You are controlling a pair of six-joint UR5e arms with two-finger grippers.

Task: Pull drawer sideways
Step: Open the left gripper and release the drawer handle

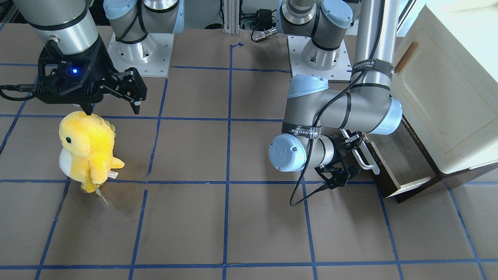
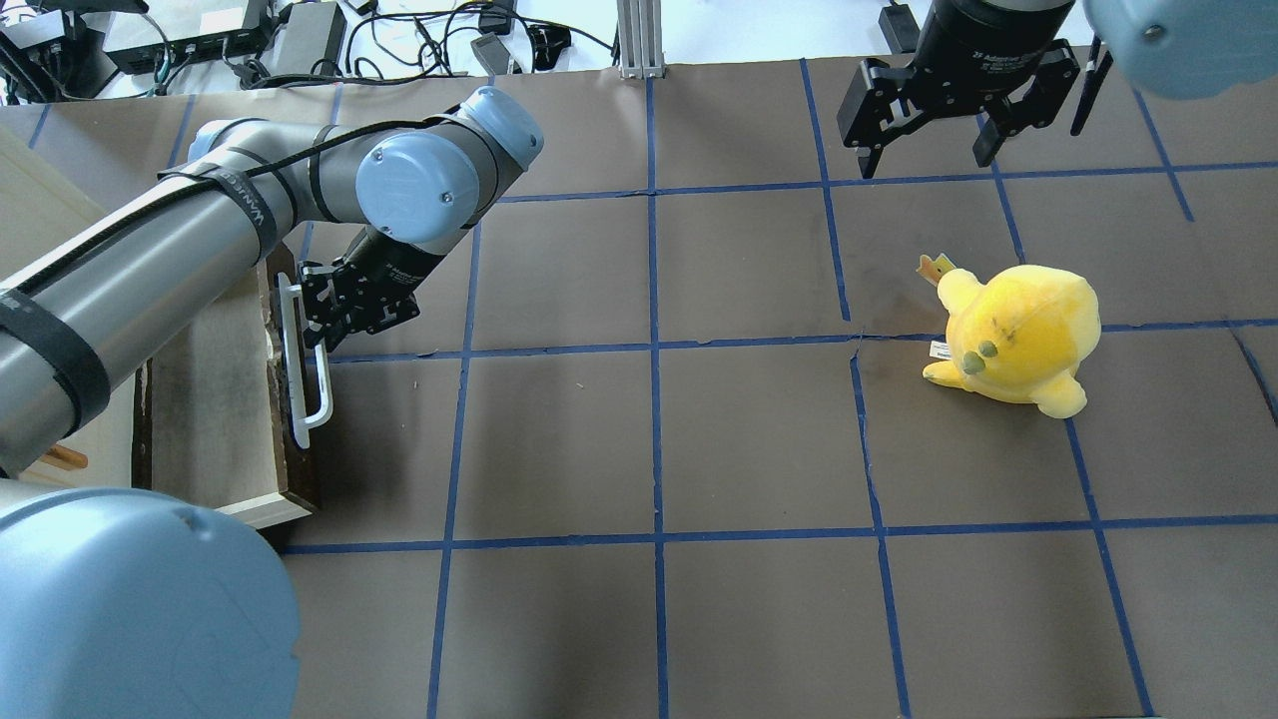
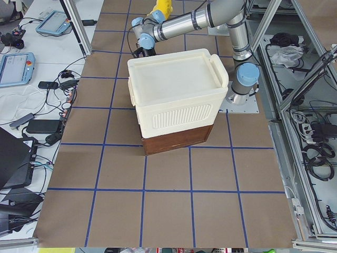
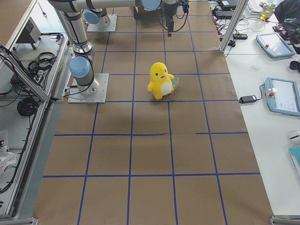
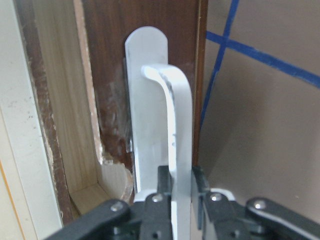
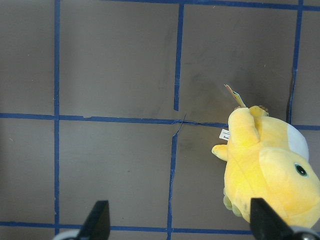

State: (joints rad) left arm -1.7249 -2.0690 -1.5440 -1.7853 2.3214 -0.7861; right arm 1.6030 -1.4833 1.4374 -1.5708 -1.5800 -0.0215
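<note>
The dark brown drawer (image 1: 383, 177) is partly out from under the cream cabinet (image 1: 447, 97), and its pale wood inside (image 2: 215, 429) shows. Its white bar handle (image 2: 303, 394) runs along the front. My left gripper (image 2: 308, 325) is shut on the handle near its far end. In the left wrist view both fingers (image 5: 162, 187) clamp the bar (image 5: 180, 125) against the brown front (image 5: 110, 75). My right gripper (image 2: 925, 165) is open and empty, hanging above the table beyond a yellow plush toy (image 2: 1018, 335).
The plush toy (image 1: 87, 149) stands on the brown paper table marked with blue tape lines. It also shows in the right wrist view (image 6: 270, 175). The cabinet (image 3: 176, 100) has a door with a small brown wooden handle (image 1: 406, 56). Arm bases stand at the robot's side.
</note>
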